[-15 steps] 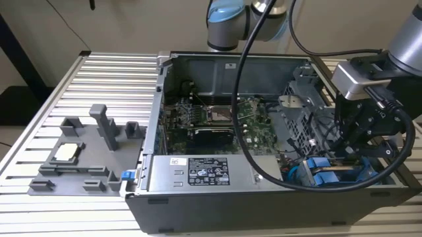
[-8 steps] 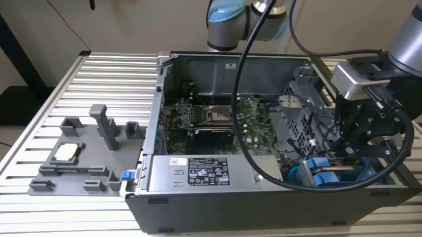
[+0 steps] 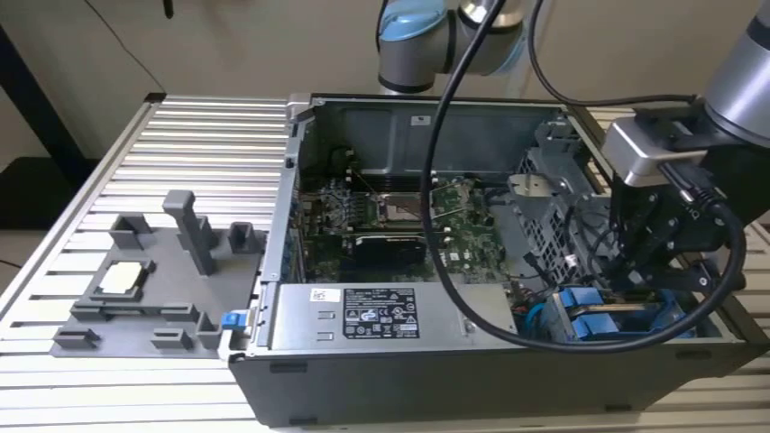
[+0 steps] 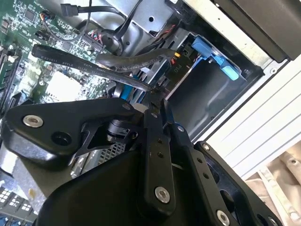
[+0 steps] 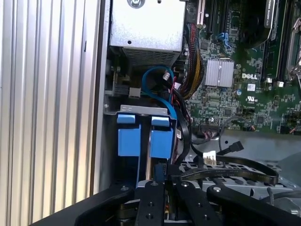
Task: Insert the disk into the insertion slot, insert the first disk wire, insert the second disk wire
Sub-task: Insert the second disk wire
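Disk (image 5: 161,141): blue-framed, seated in the insertion slot (image 5: 143,110) of the grey drive cage (image 3: 554,198), in the open computer case's (image 3: 421,113) corner on the exterior view's right, beside the power-supply box (image 3: 373,316). Gripper (image 4: 157,102): down by the disk's edge, away from the blue tabs, tips drawn together; anything pinched could not be told. Black flat cable (image 4: 136,62): near the tips. Green motherboard (image 3: 398,212): deeper inside the case.
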`<action>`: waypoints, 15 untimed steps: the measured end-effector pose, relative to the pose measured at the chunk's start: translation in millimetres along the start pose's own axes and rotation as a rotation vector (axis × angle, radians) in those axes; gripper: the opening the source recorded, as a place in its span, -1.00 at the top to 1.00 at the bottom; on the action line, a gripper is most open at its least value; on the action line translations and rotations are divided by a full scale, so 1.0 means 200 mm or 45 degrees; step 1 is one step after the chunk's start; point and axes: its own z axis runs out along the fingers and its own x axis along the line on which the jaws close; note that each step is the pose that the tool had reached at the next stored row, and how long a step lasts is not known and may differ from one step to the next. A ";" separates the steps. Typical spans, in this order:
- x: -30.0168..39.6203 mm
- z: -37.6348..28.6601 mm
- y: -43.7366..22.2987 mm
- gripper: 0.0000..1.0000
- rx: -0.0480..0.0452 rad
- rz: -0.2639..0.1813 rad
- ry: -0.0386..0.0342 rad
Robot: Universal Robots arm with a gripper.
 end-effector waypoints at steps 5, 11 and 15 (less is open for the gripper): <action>0.005 0.010 -0.016 0.68 0.001 0.010 -0.0036; 0.008 0.019 -0.030 0.68 0.001 0.030 -0.0086; 0.009 0.027 -0.031 0.68 0.002 0.045 -0.0107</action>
